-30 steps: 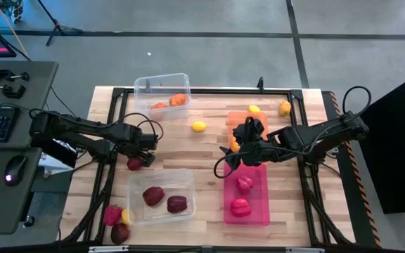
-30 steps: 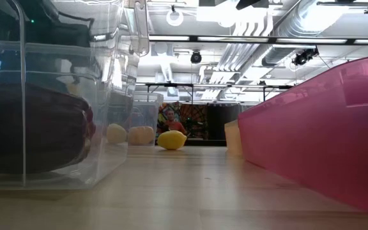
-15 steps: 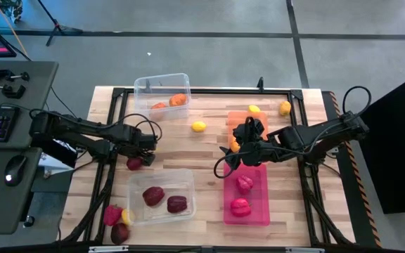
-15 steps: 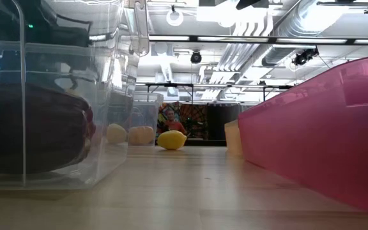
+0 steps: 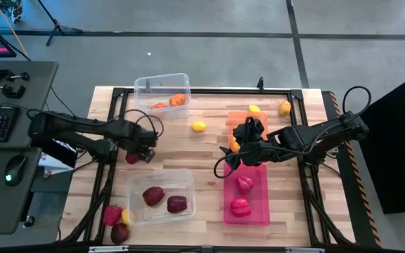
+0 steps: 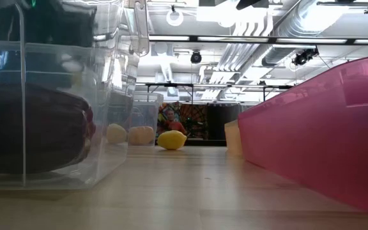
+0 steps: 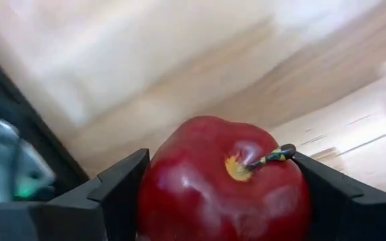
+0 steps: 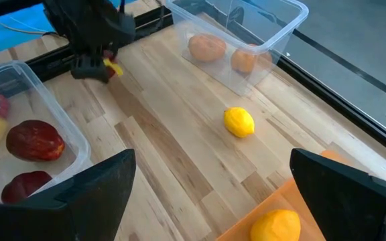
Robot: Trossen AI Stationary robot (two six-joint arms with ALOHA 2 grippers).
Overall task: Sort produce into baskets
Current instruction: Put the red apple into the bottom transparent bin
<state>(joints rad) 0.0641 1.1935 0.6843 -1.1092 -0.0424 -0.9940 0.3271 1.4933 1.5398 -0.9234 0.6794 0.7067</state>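
My left gripper (image 5: pixel 139 152) hangs at the table's left and is shut on a dark red apple (image 7: pixel 206 181) with a yellow-ringed stem. That apple shows small under the left gripper (image 8: pixel 98 65) in the right wrist view. My right gripper (image 5: pixel 235 159) stands open above the seam between the orange basket (image 5: pixel 248 121) and the pink basket (image 5: pixel 259 204), holding nothing. A clear basket (image 5: pixel 162 91) at the far left holds orange pieces. A near clear basket (image 5: pixel 162 198) holds two maroon pieces. My left gripper pinches the apple's two opposite sides (image 7: pixel 154 194) between its two fingers (image 7: pixel 122 191). The fingers come from above, pointing down, and the stem end faces up between them. The apple sits upright in the hold, just above the wood.
A yellow lemon (image 5: pixel 199 126) lies on open wood mid-table. Two yellow pieces (image 5: pixel 254 109) (image 5: pixel 285 107) lie at the far right. A pink-red piece (image 5: pixel 112 214) and a maroon one (image 5: pixel 120 233) sit off the near left corner. The pink basket holds two pink-red pieces (image 5: pixel 242 195).
My left gripper has taken hold of the dark red apple and gone up a little with it. The apple has shifted slightly toward the far edge and now sits more under the gripper. My right arm has kept still.
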